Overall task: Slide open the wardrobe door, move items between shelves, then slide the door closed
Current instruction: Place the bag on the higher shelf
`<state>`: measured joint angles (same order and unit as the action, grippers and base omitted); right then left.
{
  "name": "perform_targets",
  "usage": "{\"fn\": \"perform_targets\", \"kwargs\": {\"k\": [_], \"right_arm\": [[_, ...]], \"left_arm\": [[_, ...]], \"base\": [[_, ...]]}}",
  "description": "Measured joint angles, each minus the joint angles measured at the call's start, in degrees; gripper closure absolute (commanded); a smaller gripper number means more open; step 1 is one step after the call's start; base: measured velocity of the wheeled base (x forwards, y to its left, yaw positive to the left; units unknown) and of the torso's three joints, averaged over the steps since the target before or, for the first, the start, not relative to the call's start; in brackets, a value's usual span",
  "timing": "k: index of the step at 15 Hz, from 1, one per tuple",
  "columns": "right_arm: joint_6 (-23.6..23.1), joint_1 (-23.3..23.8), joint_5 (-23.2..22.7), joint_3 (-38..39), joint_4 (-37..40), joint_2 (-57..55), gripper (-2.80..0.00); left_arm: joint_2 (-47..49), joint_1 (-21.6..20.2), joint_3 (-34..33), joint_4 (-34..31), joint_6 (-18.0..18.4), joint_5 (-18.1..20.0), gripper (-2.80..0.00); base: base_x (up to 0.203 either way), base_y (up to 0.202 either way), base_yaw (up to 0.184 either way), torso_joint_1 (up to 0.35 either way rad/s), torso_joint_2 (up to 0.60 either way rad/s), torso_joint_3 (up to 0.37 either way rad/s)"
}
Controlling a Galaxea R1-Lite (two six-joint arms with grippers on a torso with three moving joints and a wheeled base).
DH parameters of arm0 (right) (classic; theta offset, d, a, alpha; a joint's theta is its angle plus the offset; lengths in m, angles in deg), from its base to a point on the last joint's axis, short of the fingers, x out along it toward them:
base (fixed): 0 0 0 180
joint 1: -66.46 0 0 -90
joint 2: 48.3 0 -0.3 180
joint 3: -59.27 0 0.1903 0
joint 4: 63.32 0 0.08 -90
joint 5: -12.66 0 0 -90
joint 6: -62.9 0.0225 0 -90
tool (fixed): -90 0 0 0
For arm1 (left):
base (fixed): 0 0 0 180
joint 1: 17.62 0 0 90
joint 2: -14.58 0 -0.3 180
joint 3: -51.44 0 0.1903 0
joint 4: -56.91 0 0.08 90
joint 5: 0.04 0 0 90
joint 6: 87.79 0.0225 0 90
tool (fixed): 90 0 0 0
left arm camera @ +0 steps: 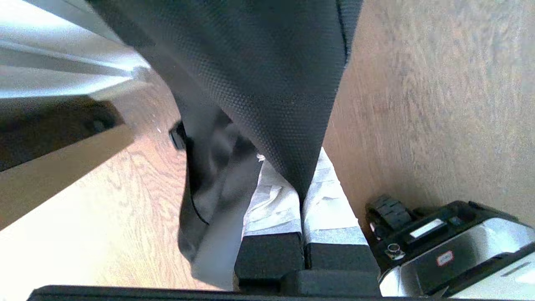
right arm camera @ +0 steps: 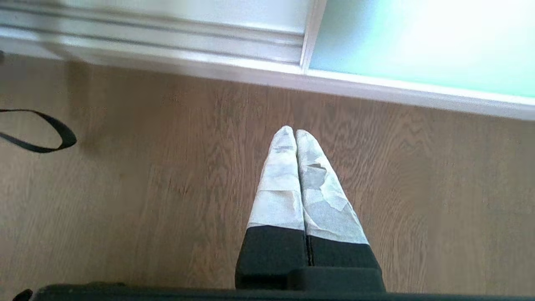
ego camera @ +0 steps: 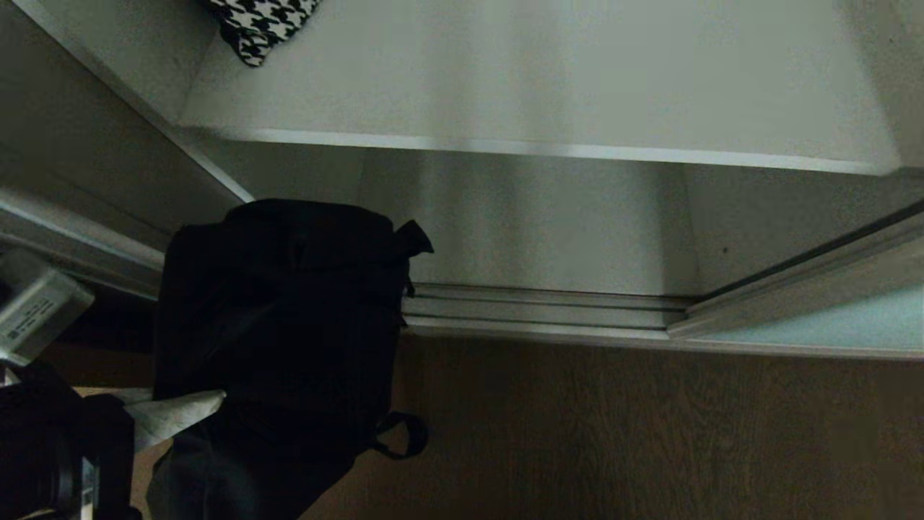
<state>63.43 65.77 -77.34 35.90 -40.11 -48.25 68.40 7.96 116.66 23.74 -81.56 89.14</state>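
Observation:
The black pouch bag (ego camera: 289, 325) hangs at the lower left, above the wood floor and in front of the open wardrobe. My left gripper (left arm camera: 297, 175) is shut on the bag's black fabric (left arm camera: 259, 62), pinched between the taped fingers (left arm camera: 334, 196); one fingertip (ego camera: 173, 415) shows beside the bag. The houndstooth bag (ego camera: 260, 25) lies at the far left of a white shelf (ego camera: 541, 87). The sliding wardrobe door (ego camera: 830, 325) stands slid to the right, and its frosted glass (right arm camera: 418, 42) fills the far corner of the right wrist view. My right gripper (right arm camera: 294, 133) is shut and empty, over the floor.
The ribbed silver floor track (ego camera: 541, 307) runs along the wardrobe's foot. Wood floor (ego camera: 650, 433) lies in front of it. A thin black strap loop (right arm camera: 50, 133) hangs at the edge of the right wrist view. Part of my base (left arm camera: 451, 246) shows beside the left gripper.

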Motion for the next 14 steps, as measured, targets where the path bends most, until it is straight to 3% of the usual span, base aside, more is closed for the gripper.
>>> {"fn": "perform_targets", "kwargs": {"k": [14], "right_arm": [[0.00,0.00,0.00,0.00,0.00,0.02,0.00]], "left_arm": [[-2.35,0.00,-0.60,-0.12,1.32,0.42,0.00]], "base": [[0.000,0.000,0.000,0.002,0.00,0.203]]}}
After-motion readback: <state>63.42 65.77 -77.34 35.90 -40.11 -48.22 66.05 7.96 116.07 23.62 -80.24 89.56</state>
